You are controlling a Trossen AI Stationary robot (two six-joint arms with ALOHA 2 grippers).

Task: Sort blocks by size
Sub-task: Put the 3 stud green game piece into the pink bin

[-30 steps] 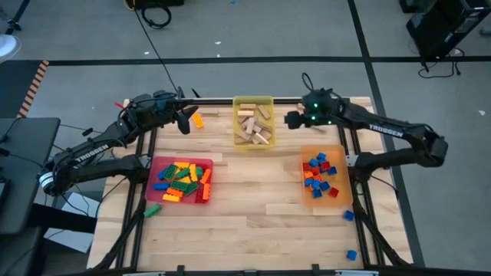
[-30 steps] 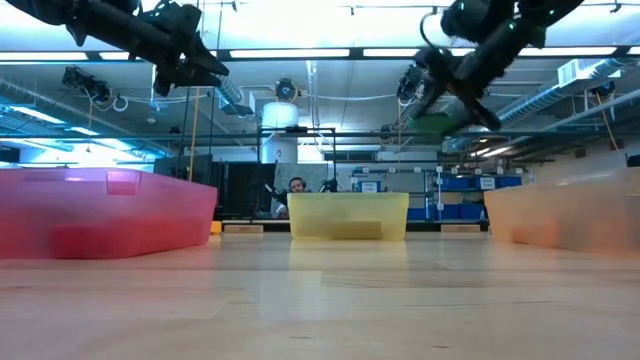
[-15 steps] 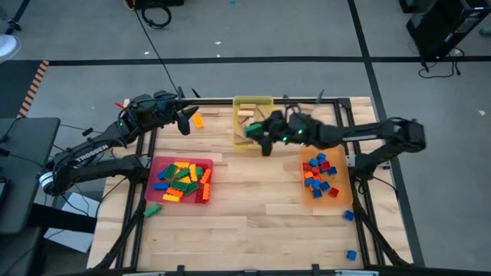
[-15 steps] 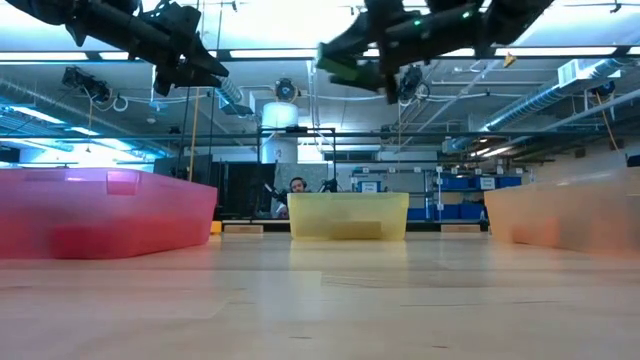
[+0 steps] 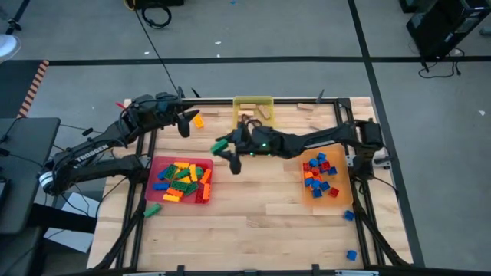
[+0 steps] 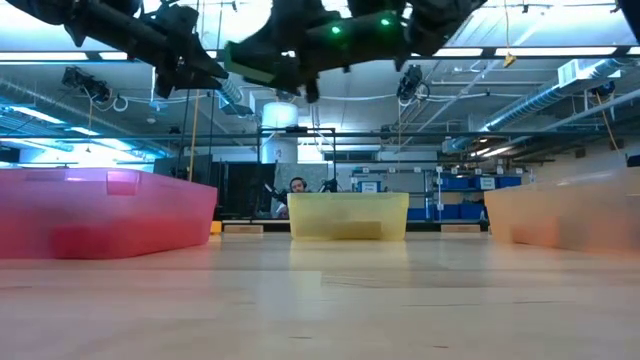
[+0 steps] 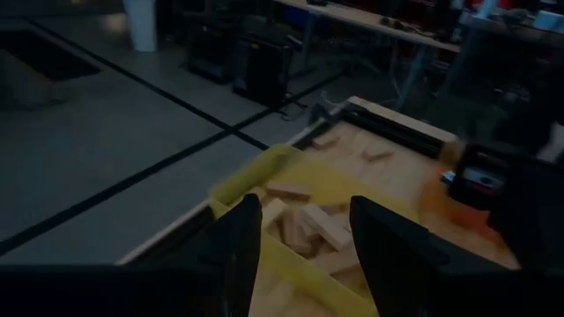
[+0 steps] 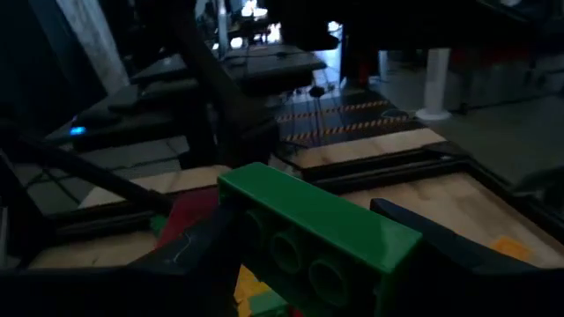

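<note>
Green studded brick (image 8: 322, 231) sits gripped in the right hand (image 5: 222, 147).

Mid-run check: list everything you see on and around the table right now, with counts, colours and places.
Red tray: one, left side, full of mixed studded bricks.
Yellow tray: one, far centre, holds tan wooden blocks.
Orange tray: one, right side, holds small red and blue bricks.
Orange brick: one, loose, far left.
Blue bricks: two, loose, near right edge.
Green brick: one, in right gripper.
Left gripper: far left, empty.
Right gripper: mid-table, between yellow and red trays.
</note>
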